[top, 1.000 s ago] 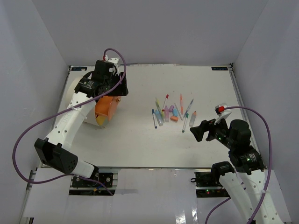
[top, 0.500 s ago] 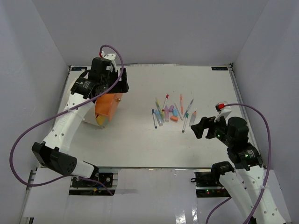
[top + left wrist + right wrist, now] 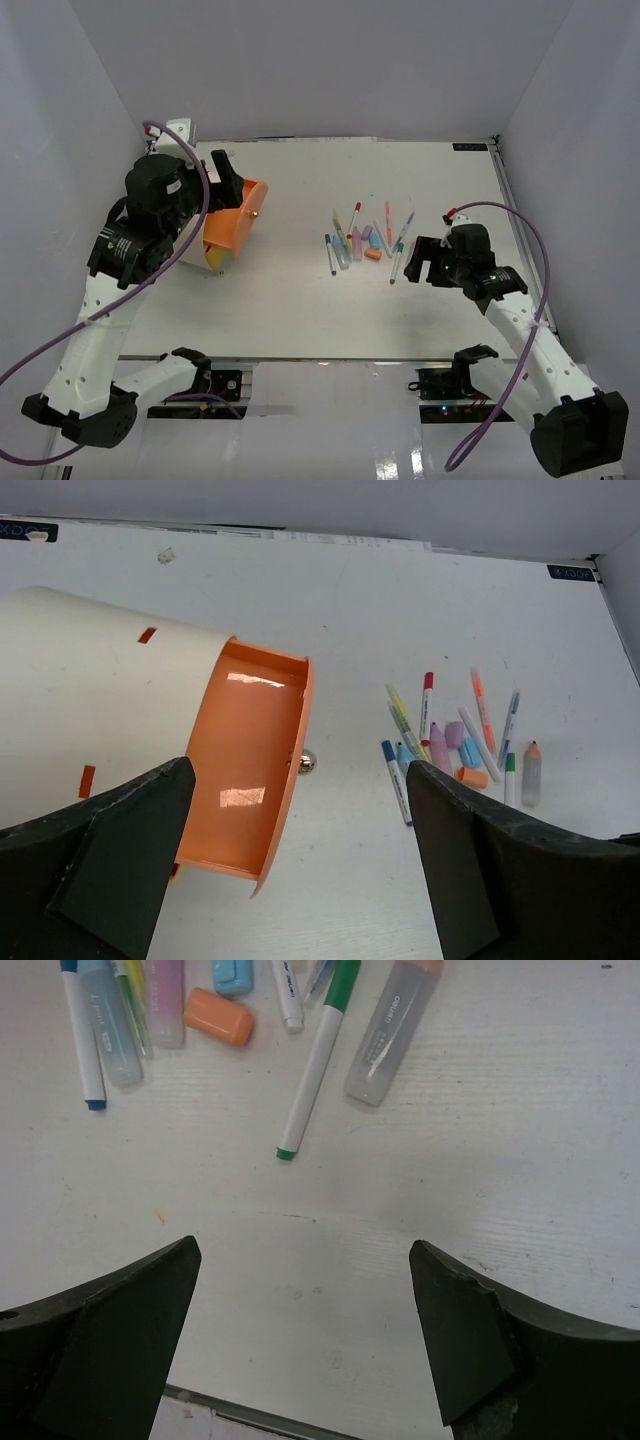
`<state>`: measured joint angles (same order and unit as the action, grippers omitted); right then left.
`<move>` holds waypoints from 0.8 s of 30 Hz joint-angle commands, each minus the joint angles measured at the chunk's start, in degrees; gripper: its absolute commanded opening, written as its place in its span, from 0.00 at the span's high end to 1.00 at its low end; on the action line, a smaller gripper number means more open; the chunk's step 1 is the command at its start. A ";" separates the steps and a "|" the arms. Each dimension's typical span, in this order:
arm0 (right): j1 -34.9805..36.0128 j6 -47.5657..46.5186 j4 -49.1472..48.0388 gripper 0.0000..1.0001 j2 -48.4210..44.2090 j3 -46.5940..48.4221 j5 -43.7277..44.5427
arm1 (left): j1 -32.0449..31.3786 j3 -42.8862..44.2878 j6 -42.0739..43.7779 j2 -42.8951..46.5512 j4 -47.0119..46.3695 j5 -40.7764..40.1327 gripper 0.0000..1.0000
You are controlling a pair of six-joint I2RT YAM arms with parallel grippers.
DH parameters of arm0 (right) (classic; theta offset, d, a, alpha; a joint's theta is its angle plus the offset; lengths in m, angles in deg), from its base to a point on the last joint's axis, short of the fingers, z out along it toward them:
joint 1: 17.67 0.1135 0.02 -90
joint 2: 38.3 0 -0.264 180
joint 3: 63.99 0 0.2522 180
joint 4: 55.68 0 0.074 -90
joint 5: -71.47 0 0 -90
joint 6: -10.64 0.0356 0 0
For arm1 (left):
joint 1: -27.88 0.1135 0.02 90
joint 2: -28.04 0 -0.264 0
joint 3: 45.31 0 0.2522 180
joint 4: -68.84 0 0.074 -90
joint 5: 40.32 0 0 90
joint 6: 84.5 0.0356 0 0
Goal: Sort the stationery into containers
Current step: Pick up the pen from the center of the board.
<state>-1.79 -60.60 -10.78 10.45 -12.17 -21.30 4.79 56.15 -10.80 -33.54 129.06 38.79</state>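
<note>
The left gripper (image 3: 300, 768) has backed off the cream cylindrical container (image 3: 100, 710) by the bench's (image 3: 300, 310) left edge, jaws wide and empty (right gripper (image 3: 302, 1248) likewise, beside the coloured pens and erasers (image 3: 440, 750) mid-right), leaving its orange drawer (image 3: 250, 770) open for filling.

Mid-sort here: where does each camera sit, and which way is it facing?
Top external: high behind the robot, looking down on the table; left gripper and right gripper show.
Left wrist: above the table's left side, angled toward the far edge, on the cream container and its pulled-out orange drawer; left fingers frame the bottom.
Right wrist: close over the table, looking down at the green-capped pen; right fingers below.
Shared: all three show the stationery.
</note>
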 commanded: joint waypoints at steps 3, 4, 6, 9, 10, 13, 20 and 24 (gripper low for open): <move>3.36 5.14 -4.15 0.10 5.64 1.13 6.19 | 0.15 -5.95 -0.22 5.94 1.35 -2.73 0.02; 5.02 6.19 -4.41 0.12 6.35 1.40 6.98 | 0.15 -6.66 -0.49 7.77 1.88 -2.73 0.02; 6.88 7.42 -4.77 0.14 8.81 1.66 10.22 | 0.15 -8.15 -1.28 9.45 2.67 -2.81 0.02; 9.78 10.15 -4.77 0.16 12.24 2.19 13.83 | 0.15 -10.00 -2.42 12.09 4.25 -3.17 0.02; 10.74 10.67 -4.94 0.17 13.81 2.45 14.27 | 0.15 -10.61 -2.77 12.62 4.87 -3.25 0.02; 12.15 12.17 -5.21 0.19 16.45 3.59 17.34 | 0.15 -13.34 -3.92 14.73 5.66 -2.73 0.02; 12.60 12.88 -6.00 0.26 20.68 7.46 20.59 | 0.15 -17.82 -5.33 18.34 5.84 -1.67 0.02; 12.51 11.65 -6.09 0.30 24.89 12.55 23.50 | 0.15 -18.36 -5.33 19.22 6.19 -1.67 0.02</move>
<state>10.54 -49.10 -14.37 33.22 -4.27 -2.17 4.79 38.03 -15.39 -15.21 135.07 36.78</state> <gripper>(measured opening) 0.708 0.979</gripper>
